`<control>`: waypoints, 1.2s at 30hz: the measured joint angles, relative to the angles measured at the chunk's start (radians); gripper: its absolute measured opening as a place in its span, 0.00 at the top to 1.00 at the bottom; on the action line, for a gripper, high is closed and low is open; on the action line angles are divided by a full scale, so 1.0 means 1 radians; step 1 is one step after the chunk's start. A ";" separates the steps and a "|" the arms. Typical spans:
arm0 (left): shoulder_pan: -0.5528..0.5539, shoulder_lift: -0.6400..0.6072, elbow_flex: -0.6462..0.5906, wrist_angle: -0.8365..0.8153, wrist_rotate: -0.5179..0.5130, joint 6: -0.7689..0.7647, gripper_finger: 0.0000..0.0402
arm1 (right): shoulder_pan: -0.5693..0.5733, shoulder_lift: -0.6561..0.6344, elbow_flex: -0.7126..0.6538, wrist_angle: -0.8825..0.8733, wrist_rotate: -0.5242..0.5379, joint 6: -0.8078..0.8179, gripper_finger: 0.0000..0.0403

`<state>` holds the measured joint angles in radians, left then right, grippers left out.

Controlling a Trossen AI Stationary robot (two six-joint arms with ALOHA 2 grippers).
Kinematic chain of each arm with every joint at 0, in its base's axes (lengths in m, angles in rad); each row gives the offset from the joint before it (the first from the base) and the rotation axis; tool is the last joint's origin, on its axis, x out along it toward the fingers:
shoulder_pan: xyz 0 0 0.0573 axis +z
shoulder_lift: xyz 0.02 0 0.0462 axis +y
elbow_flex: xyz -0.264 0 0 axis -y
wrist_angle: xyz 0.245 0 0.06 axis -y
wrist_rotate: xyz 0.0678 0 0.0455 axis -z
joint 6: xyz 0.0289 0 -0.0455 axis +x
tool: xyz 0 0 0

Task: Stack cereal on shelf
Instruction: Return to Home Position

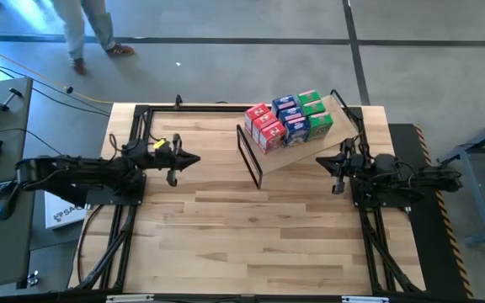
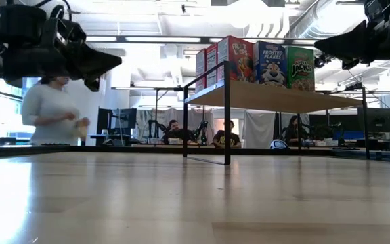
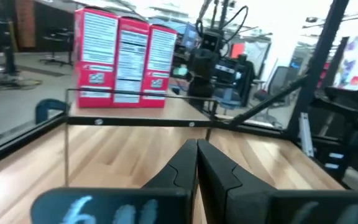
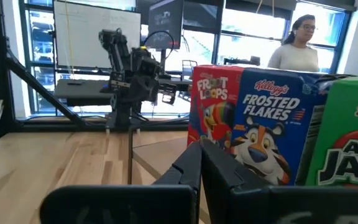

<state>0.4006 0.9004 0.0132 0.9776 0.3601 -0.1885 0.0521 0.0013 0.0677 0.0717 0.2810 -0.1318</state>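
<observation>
Cereal boxes (image 1: 289, 119) sat on shelf (image 1: 303, 152). Left gripper (image 1: 192, 159), right gripper (image 1: 322, 160) empty, fingers closed, clear of shelf. Homing step; arms needed only parking.

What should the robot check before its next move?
1. All cereal boxes on the shelf: ok.
2. No box lying on the table: ok.
3. Left gripper shut and empty: ok.
4. Right gripper shut and empty: ok.
5. Right gripper apart from the green boxes: ok.
6. Person away from the table: ok.
</observation>
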 joint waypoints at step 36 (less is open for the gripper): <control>0.037 -0.766 -0.001 -0.847 -0.306 0.052 0.99 | 0.000 0.000 0.000 -0.118 0.244 0.077 1.00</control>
<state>0.4373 0.1341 0.0120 0.1310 0.0544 -0.1368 0.0521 0.0013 0.0674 -0.0461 0.5248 -0.0546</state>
